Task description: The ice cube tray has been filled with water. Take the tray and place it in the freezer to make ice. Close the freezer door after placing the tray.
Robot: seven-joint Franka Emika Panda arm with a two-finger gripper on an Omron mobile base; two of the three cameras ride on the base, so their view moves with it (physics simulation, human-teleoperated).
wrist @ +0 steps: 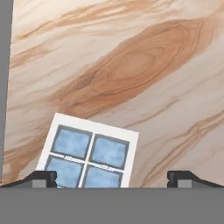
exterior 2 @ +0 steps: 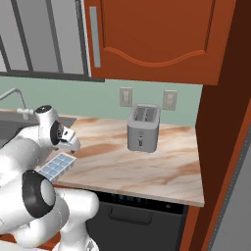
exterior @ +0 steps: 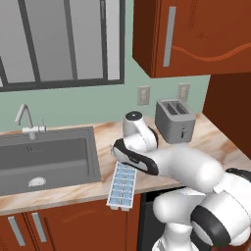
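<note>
The ice cube tray (exterior: 121, 185) lies flat on the marble counter (exterior 2: 142, 164), at its front edge just right of the sink, one end jutting slightly past the edge. It is white with pale-blue cells (exterior 2: 56, 165). My gripper (wrist: 113, 178) hangs right above the tray's far end, pointing down, open wide with nothing gripped yet. In the hand view the tray's end (wrist: 89, 153) sits between the tips, nearer the left one, slightly skewed. My arm's wrist covers that end in the left base view. Only part of the grey fridge-freezer is in view, at the right edge of the right base view.
A steel sink (exterior: 46, 157) with a faucet (exterior: 27, 120) lies left of the tray. A toaster (exterior 2: 143, 127) stands at the back of the counter. A black dishwasher (exterior 2: 132, 215) sits below. Wall cabinets (exterior 2: 152, 39) hang overhead and a tall wood panel (exterior 2: 220, 122) closes the right.
</note>
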